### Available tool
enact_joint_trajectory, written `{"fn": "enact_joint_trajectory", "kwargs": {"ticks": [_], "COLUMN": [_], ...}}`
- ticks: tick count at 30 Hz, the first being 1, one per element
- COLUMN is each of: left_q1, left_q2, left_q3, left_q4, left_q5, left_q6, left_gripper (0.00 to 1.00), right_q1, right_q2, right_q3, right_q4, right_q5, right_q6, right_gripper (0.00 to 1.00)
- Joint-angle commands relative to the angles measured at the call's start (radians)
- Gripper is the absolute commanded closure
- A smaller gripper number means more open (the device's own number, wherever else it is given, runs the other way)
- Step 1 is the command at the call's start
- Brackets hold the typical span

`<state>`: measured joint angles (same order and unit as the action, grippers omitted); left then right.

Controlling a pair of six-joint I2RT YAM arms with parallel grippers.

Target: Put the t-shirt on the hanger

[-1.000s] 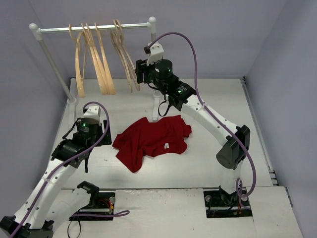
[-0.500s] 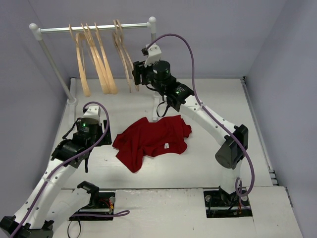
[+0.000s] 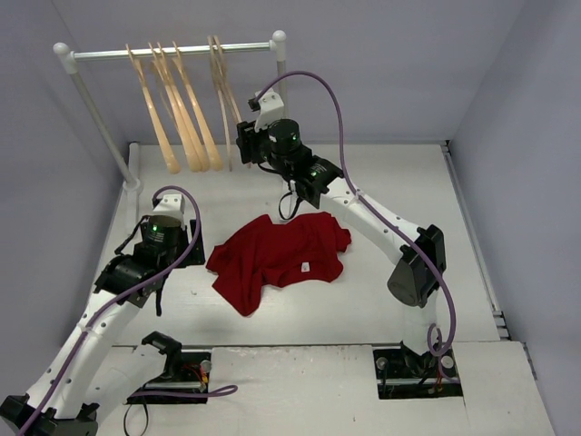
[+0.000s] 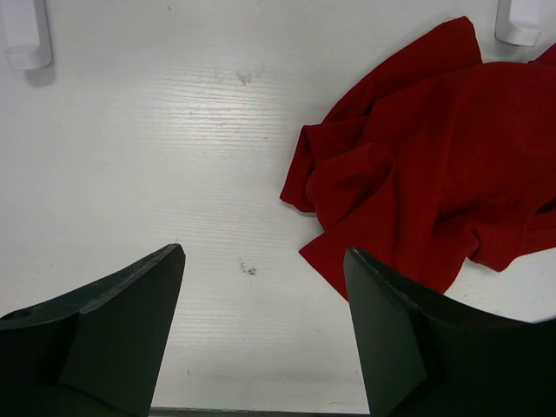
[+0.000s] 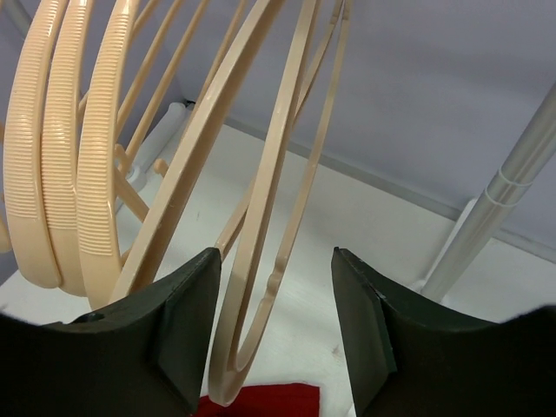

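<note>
The dark-red t-shirt (image 3: 281,259) lies crumpled on the white table between the arms; it also shows in the left wrist view (image 4: 434,156) and as a strip in the right wrist view (image 5: 261,401). Several pale hangers hang on the rail. My right gripper (image 3: 243,145) is raised at the rightmost hanger (image 3: 224,100). In the right wrist view the gripper (image 5: 276,252) is open, with that hanger's (image 5: 291,130) lower end between the fingers, nearer the left one. My left gripper (image 3: 152,295) is open and empty (image 4: 265,252) over bare table, just left of the shirt.
The white-and-metal rail stand (image 3: 172,50) stands at the back left, and its right post (image 5: 495,200) is just right of my right gripper. The other hangers (image 5: 78,174) hang to its left. Purple-grey walls enclose the table (image 3: 408,182).
</note>
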<state>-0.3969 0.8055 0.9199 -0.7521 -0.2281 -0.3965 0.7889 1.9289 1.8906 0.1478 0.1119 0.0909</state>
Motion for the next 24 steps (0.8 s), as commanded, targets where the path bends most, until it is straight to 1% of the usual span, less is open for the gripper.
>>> {"fn": "enact_joint_trajectory", "kwargs": {"ticks": [1,3,7,12,21,24], "left_q1": [0.009,0.009,0.009,0.009,0.009,0.009], "left_q2": [0.010,0.011,0.012,0.011,0.009,0.009], "left_q3": [0.020,0.020,0.020,0.020,0.020,0.020], "left_q4": [0.042,0.042,0.043,0.042,0.042,0.043], "left_q5": [0.002,0.001,0.003,0.004,0.004,0.003], "left_q6": [-0.002,-0.002,-0.002,-0.002,-0.002,-0.002], "left_gripper": [0.30,0.30,0.30,0.30,0.30,0.30], "right_q1": [0.011,0.016,0.022,0.029,0.033,0.033], "right_q2": [-0.013,-0.012,-0.002,0.024,0.034,0.035], "right_q3": [0.013,0.015,0.033,0.065,0.088,0.093], "right_q4": [0.092,0.093,0.100,0.108,0.122,0.128], "right_q5": [0.049,0.063,0.093,0.137,0.134,0.135], "right_q6": [-0.024,-0.038,-0.042,-0.044,-0.068,-0.069], "right_gripper": [0.53,0.57,0.58,0.63,0.73,0.75]}}
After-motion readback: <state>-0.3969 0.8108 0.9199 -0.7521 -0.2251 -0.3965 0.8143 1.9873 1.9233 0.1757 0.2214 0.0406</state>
